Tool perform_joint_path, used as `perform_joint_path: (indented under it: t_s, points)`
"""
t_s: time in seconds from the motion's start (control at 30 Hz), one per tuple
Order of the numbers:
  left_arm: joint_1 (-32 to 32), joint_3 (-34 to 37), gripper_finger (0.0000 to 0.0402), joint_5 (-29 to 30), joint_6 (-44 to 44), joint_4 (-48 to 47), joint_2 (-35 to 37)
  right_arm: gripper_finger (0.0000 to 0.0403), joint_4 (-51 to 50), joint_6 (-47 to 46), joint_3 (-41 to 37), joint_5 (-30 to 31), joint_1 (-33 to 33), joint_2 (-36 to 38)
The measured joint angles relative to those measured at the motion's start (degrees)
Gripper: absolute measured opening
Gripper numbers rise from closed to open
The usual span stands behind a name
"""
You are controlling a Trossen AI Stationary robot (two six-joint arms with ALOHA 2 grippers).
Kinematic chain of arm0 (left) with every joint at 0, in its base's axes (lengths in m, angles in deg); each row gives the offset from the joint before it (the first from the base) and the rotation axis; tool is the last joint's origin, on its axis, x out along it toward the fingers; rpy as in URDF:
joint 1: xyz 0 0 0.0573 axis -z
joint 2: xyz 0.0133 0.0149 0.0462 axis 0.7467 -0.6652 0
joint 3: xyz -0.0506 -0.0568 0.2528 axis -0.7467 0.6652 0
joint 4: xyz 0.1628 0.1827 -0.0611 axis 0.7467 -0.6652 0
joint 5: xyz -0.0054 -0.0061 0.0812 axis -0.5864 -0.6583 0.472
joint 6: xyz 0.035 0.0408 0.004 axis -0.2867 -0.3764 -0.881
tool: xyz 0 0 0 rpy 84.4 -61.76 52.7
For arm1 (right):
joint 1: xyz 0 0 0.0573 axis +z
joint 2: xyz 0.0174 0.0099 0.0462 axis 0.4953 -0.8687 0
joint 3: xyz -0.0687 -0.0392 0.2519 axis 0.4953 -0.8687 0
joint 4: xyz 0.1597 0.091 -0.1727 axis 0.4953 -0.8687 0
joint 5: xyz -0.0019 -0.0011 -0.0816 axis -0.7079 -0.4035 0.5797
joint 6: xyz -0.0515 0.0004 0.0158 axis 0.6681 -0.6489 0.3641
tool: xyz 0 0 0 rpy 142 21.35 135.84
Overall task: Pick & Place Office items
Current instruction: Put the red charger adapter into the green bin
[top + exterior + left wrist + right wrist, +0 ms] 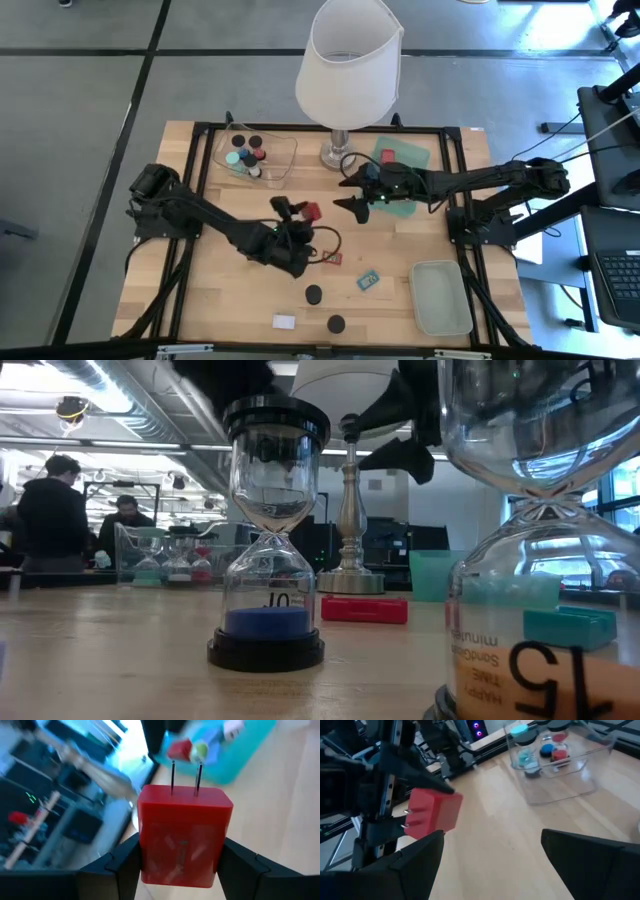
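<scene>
Left wrist view: left claw (177, 865) clamps a red plug block (182, 837), prongs outward, above the worktop (230, 300); right claw (358, 205) hangs wide open, empty, nearby.

The left pincer (300, 212) holds a plug block (311, 212) above mid-table, the right pincer (358, 205) just beside it.

Two dark jointed arms — matte black throughout

Each arm is a chain of black segments with rounded joint housings; thin black cables loop alongside the left arm and trail from the right one. The left claw (177, 865) has broad, flat, angular black fingers; the right claw (492, 855) shows the same wide wedge-shaped fingers.
</scene>
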Motion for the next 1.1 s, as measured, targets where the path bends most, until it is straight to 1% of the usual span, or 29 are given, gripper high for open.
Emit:
perform_joint_path:
  t_s: [0.07,0.13,0.2,0.27,0.33,0.4,0.47,0.53,0.67,0.77,0.87,1.03,1.1]
  points:
    - [-0.8,0.0,0.0205,0.8,-5.4,4.8,0.0,0.0339,0.0,0.3,0.0,0.0,0.7,0.0]
    - [-1.4,0.0,0.0205,1.8,-8.6,8.9,0.0,0.0339,0.6,2.1,0.0,0.2,1.2,0.0]
    - [-1.8,0.0,0.0205,3.1,-11.2,12.8,0.0,0.0339,1.4,5.6,0.0,0.2,2.0,0.0]
    - [-1.8,0.0,0.0205,3.1,-13.9,16.9,0.0,0.0339,1.7,11.7,0.0,-0.2,2.9,0.0]
    - [-1.6,0.0,0.0205,0.9,-16.2,21.2,0.1,0.0339,1.7,19.4,0.0,-0.3,4.1,0.0]
    - [-1.2,0.0,0.0205,-3.9,-17.3,23.9,0.5,0.0339,1.7,26.4,0.0,-0.3,5.5,0.0]
    - [-0.7,0.0,0.0205,-8.7,-16.8,25.3,1.4,0.0339,1.6,31.9,0.0,-0.3,7.0,0.0]
    - [0.0,0.0,0.0205,-10.8,-15.2,25.1,2.8,0.0339,1.7,35.2,0.0,-0.3,8.4,0.0]
    - [2.3,0.0,0.0205,-9.3,-12.3,22.9,6.3,0.0339,1.8,37.5,0.0,-0.2,10.7,0.0]
    - [4.5,0.0,0.0205,-9.8,-11.8,22.9,8.7,0.0339,3.7,37.5,0.0,2.7,12.1,0.0]
    - [6.9,0.0,0.0205,-10.1,-11.9,22.9,9.8,0.0339,8.7,38.6,0.0,4.7,13.3,0.0]
    - [10.3,0.0,0.0205,-6.4,-12.7,22.9,9.8,0.0339,18.6,40.2,0.0,4.0,15.4,0.0]
    - [10.9,0.0,0.0205,-4.6,-12.9,23.1,9.8,0.0339,20.3,40.4,0.0,1.9,16.0,0.0]
